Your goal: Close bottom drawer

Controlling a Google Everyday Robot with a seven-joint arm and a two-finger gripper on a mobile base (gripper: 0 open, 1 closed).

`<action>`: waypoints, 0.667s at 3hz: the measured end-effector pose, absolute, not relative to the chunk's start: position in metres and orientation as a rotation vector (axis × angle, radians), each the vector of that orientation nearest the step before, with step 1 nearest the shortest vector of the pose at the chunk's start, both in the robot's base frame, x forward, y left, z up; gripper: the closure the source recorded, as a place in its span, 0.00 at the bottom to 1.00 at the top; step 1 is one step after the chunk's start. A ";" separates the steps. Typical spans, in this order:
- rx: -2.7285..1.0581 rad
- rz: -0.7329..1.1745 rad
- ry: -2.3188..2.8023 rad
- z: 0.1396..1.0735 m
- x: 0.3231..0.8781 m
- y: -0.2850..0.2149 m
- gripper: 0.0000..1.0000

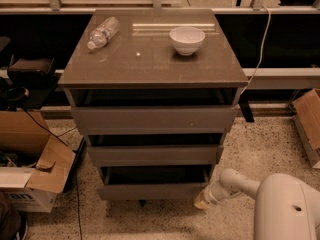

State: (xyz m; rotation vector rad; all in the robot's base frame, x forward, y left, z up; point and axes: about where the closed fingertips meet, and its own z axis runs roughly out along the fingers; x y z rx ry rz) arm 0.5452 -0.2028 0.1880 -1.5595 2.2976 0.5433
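Observation:
The bottom drawer [152, 190] is the lowest of three grey-brown drawers in the cabinet [150, 59]. It stands out only a little, with a narrow strip of its dark inside showing above its flat front. My gripper [202, 201] is low at the drawer front's right end, touching or almost touching its corner. My white arm [235, 183] reaches to it from the lower right.
The top and middle drawers [154, 118] also stand partly out. A plastic bottle [101, 32] and a white bowl [187, 39] sit on the cabinet top. Open cardboard boxes [30, 169] stand on the floor at left, another box [309, 115] at right. A cable [260, 54] hangs at the right.

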 end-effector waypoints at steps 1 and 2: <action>-1.511 0.528 2.304 0.183 0.550 -0.205 1.00; -1.484 0.489 2.279 0.177 0.577 -0.203 1.00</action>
